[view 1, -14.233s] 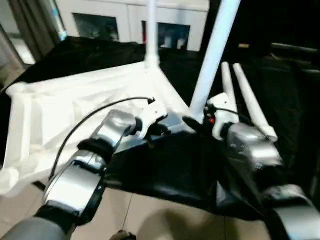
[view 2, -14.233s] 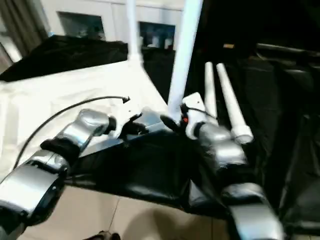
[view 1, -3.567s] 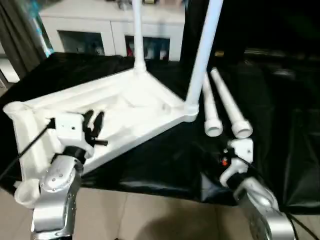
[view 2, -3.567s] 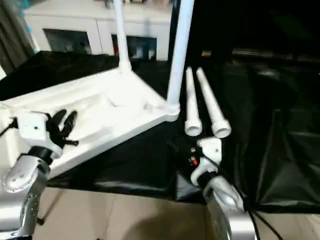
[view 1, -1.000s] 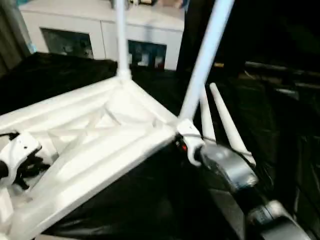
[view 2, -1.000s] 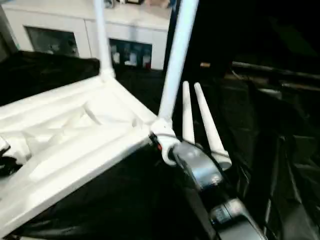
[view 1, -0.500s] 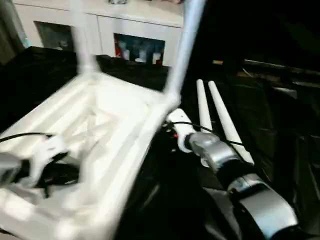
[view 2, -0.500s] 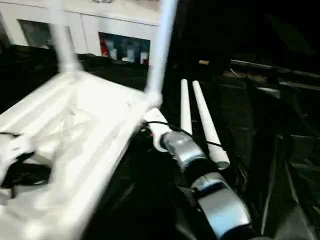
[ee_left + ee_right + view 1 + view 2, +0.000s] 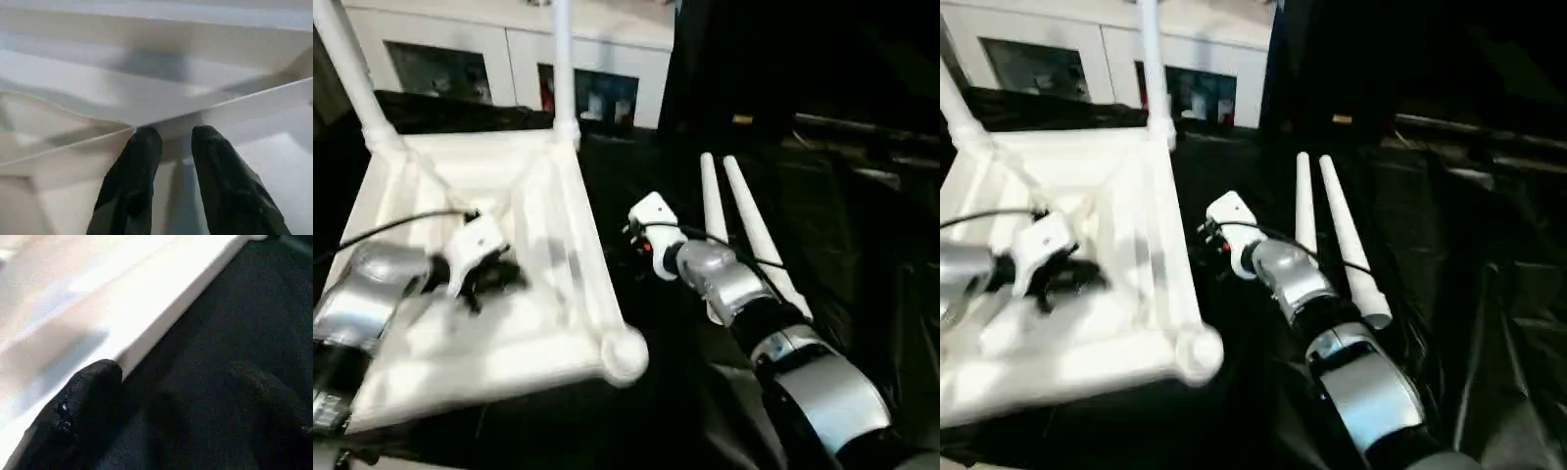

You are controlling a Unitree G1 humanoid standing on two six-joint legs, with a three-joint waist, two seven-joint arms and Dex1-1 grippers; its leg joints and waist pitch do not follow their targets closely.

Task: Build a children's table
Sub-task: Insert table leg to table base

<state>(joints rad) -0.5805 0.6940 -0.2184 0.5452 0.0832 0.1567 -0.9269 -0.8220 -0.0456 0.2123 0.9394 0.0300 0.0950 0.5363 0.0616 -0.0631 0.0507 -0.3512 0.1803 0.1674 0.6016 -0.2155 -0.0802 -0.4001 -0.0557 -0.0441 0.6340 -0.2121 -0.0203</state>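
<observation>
We keep the tabletop [image 9: 538, 245] upside down on the black-draped worktop [image 9: 862, 294], ribbed side up, so the corner sockets face us; two legs [image 9: 560, 69] already stand in the far corners. Two loose legs [image 9: 749, 230] lie side by side just right of it, likely next. Our left tool [image 9: 173, 142] points at a rib, fingers narrowly apart with nothing between them, seen clearly from its wrist. Our right tool [image 9: 176, 391] gapes wide at the tabletop's edge, empty.

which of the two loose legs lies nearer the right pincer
The left one of the pair, lying on the black cloth; the other leg lies beyond it, farther from the right pincer.
</observation>
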